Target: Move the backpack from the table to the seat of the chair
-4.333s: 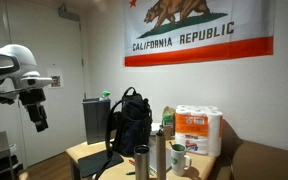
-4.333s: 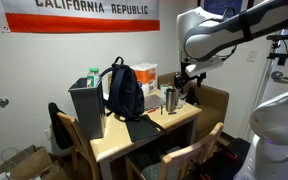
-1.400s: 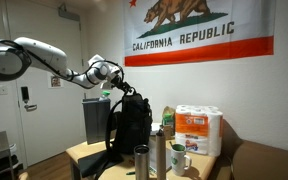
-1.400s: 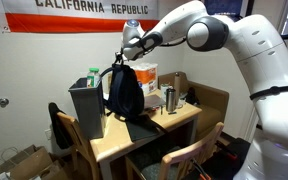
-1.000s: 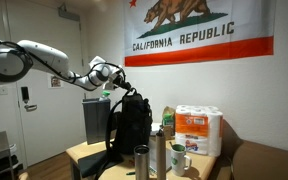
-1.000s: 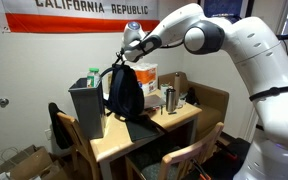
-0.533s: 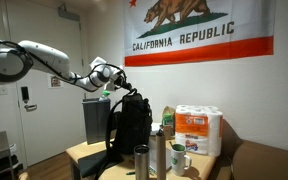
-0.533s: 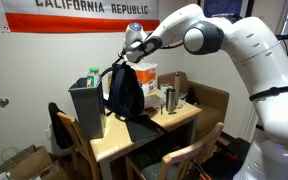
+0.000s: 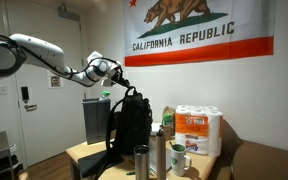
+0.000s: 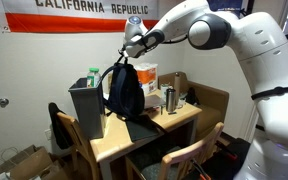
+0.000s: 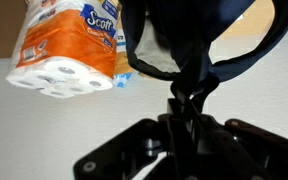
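1. One arm, one gripper [image 10: 123, 57]: it sat directly over the top of the backpack [image 10: 124, 92], with the fingers slanting down onto its top handle.
2. Wrist view: jaws drawn in narrow, pinching the top handle [image 11: 206, 78] of the backpack. The grip looked closed on the strap. How deep the strap sat between the pads could not be told.
3. Backpack location: upright on the table [image 10: 134, 136], base apparently resting on the top. It stood just beside the grey bin [image 10: 86, 106], with the toilet-paper pack [image 9: 197, 130] on its other side, a little apart.
4. Key relation: the bag's long axis ran vertical, straight below the gripper [image 9: 117, 84], so the load would hang at an angle to the tilted wrist once raised.
5. Target: a wooden chair [image 10: 190, 157] stood at the near table edge, and another chair [image 10: 62, 128] at the bin end. Both seats lay lower than the tabletop and mostly hidden. Which chair was meant could not be told.
6. Judgement: the next move called for a straight lift to clear the bin, then a carry outward past the table edge and down.
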Controlling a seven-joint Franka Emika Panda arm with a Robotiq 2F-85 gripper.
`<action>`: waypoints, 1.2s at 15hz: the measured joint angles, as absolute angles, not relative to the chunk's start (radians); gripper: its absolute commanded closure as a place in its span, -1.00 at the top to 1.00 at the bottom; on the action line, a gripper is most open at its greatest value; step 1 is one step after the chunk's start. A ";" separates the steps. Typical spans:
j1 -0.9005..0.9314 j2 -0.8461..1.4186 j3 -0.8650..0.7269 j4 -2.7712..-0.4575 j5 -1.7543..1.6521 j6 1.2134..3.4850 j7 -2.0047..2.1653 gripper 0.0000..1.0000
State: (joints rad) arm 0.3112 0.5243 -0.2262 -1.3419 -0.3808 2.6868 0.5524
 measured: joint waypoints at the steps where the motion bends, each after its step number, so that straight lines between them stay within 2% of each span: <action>1: 0.321 0.500 -0.230 -1.353 -0.387 2.644 0.552 -0.95; 10: 0.330 0.336 -0.173 -1.381 -0.412 2.240 0.552 -0.96; 18: 0.324 0.244 -0.110 -1.378 -0.417 2.013 0.560 -0.96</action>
